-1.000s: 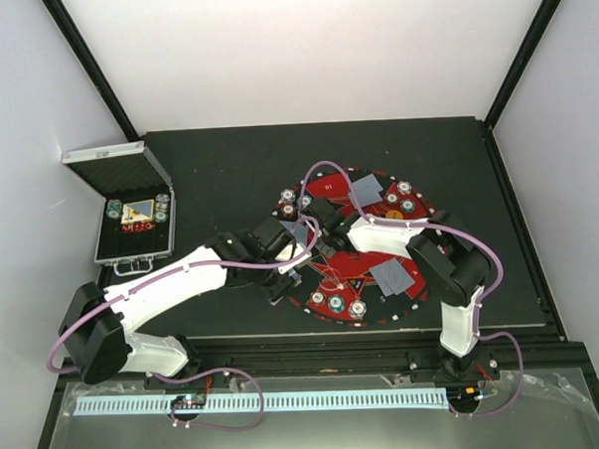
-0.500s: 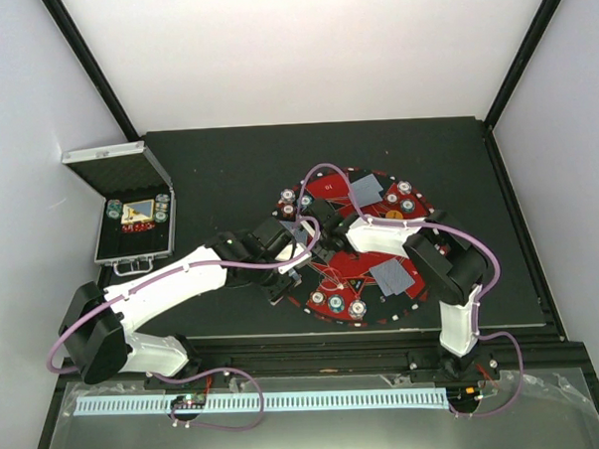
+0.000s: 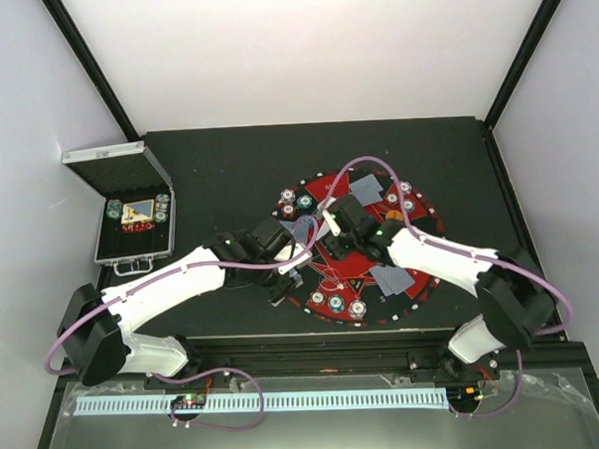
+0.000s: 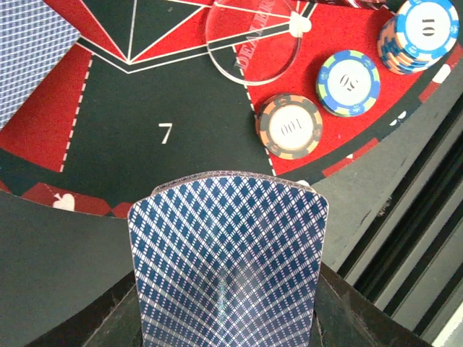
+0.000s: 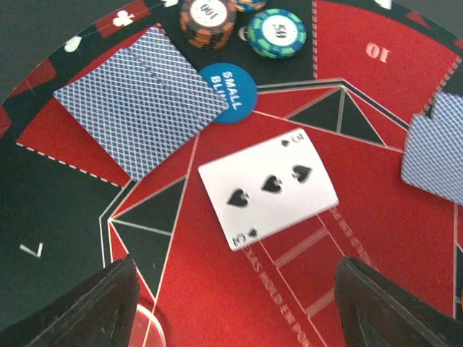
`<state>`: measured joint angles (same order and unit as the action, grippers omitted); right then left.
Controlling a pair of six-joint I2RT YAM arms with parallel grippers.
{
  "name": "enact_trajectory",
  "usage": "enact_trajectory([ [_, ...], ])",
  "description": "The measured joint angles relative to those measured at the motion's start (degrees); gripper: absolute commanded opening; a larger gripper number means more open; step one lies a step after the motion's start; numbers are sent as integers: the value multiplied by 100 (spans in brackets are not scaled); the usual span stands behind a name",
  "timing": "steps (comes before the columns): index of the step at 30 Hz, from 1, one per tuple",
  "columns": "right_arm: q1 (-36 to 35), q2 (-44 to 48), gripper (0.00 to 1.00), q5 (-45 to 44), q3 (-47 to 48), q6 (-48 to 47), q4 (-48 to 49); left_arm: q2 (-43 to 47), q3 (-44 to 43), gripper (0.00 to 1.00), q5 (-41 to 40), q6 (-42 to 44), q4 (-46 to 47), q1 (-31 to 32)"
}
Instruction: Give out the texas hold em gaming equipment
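Mid-deal on the mat point(image 5: 405, 238): the right gripper point(image 5: 239, 311) hangs over the centre with its fingers spread wide and nothing between them. The three of spades point(image 5: 268, 189) lies face up below, clear of both fingers. Just beyond it are face-down cards point(image 5: 141, 97), with the small-blind button point(image 5: 228, 92) at their corner and chips point(image 5: 208, 20) at the rim. The left gripper point(image 4: 228, 325) pinches the deck point(image 4: 228, 260) upright, backs to its camera, above the mat's near edge beside seat 7, where more chips point(image 4: 291, 126) stand. The step in hand looks like laying out the cards. The next move likely calls for the right gripper to go to the deck and peel off a single card without dragging a second one along.
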<state>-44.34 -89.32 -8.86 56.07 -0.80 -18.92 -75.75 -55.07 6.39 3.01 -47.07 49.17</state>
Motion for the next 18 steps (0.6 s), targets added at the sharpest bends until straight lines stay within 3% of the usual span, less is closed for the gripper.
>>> enact_trajectory([
  [6, 339, 990, 77, 501, -750, 841, -59, 7, 0, 51, 284, 2, -2, 2],
  [13, 520, 1829, 77, 2302, -1552, 1891, 240, 81, 0, 51, 520, 9, 2, 136],
  [18, 516, 1878, 74, 3578, -1757, 2450, 767, 85, 0, 51, 634, 15, 9, 280],
])
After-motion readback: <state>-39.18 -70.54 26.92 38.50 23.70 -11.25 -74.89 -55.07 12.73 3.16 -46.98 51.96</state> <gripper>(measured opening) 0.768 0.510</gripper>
